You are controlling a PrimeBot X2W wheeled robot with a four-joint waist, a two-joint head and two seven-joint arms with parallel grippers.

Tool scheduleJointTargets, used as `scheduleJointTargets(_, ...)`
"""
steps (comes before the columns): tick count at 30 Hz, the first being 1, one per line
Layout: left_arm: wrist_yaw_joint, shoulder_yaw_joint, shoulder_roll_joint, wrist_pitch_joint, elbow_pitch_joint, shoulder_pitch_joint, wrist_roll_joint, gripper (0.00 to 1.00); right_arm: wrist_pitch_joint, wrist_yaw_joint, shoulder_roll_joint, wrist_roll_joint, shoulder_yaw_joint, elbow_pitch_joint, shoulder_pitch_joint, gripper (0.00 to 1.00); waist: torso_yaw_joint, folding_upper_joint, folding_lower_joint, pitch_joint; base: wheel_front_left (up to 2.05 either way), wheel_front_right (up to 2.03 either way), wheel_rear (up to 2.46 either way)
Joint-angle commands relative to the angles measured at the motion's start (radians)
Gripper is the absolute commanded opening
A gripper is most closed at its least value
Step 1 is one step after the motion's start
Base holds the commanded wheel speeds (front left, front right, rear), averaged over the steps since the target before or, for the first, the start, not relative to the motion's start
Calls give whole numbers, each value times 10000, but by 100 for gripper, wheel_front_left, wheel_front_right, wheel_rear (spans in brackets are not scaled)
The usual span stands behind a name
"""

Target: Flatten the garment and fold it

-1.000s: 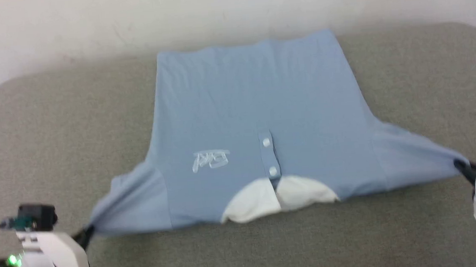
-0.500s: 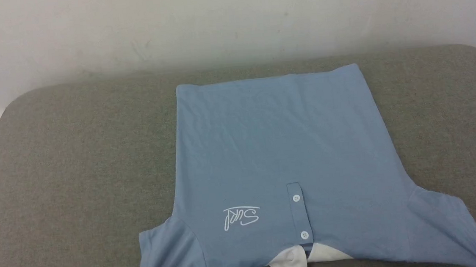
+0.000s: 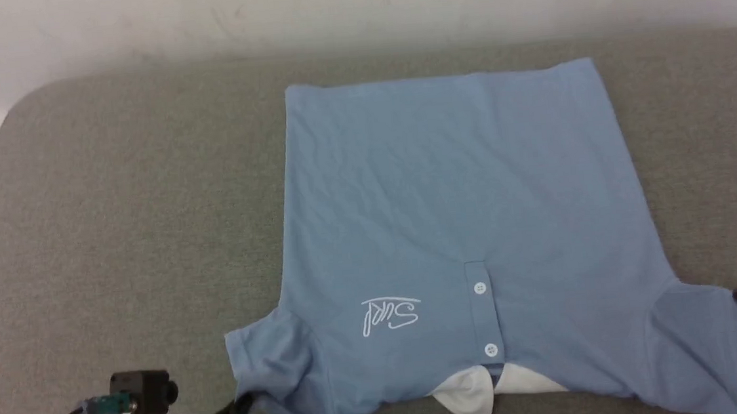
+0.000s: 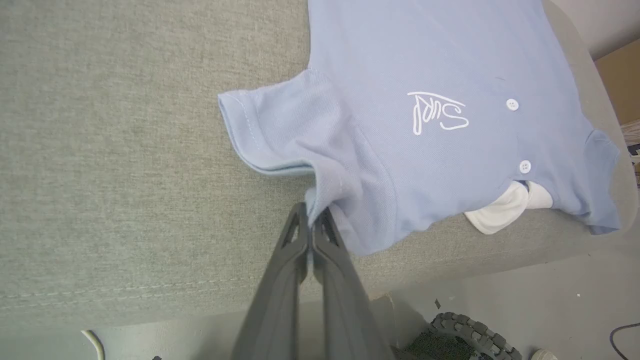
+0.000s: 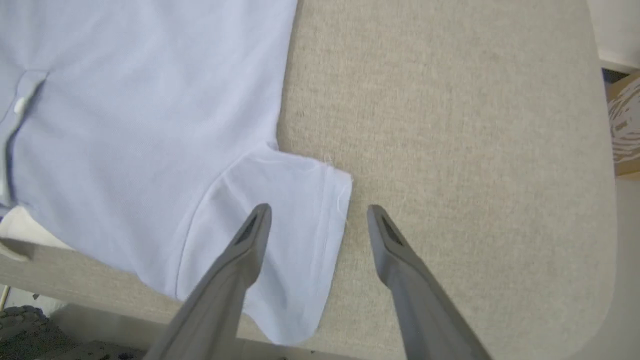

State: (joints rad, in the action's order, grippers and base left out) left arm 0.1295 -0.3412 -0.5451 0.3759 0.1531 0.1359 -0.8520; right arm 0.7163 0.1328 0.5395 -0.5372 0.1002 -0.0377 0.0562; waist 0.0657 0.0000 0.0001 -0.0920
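- The garment [image 3: 462, 226] is lying face up and spread flat on the grey surface [image 3: 113, 220]. Its white collar [image 3: 469, 393] is sitting at the near edge and its hem is pointing toward the wall [image 3: 352, 4].
- The left claw [image 4: 311, 215] is reaching in low from the near edge. Its fingers are pressed together, pinching the underside of the left sleeve [image 4: 280, 125], and the cloth is bunching slightly at the grip.
- The right claw [image 5: 317, 210] is hanging over the right sleeve [image 5: 300, 190] with its fingers spread wide, holding nothing. One finger is showing above the cloth, the other above bare surface just beside the cuff.
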Motion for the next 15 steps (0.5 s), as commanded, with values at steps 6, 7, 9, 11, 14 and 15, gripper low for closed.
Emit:
scheduleJointTargets(6,389,-300,401,-369,1206,-472,628,0,244,-21,413,38,9,-205,-2267,100,1356,0,-1,-1979,0,0,0)
scheduleJointTargets(7,433,-340,465,-426,1355,-507,700,0,358,-21,481,75,-100,-133,-2702,100,1480,0,-1,-2211,0,0,0)
scheduleJointTargets(9,495,-439,596,-527,1623,-580,833,0,679,-21,593,108,-280,113,-3615,100,1756,0,-1,-2715,0,0,0)
scheduleJointTargets(11,534,-553,706,-619,1836,-673,987,0,996,-21,670,198,-401,453,-4637,100,2024,0,-1,-3210,0,0,0)
scheduleJointTargets(14,558,-760,883,-760,2091,-832,1228,0,1520,-21,758,499,-535,1192,-6131,100,2431,0,-1,-3882,0,0,0)
scheduleJointTargets(15,543,-834,945,-801,2159,-895,1290,0,1696,-21,801,672,-552,1473,-6561,100,2579,0,-1,-4091,0,0,0)
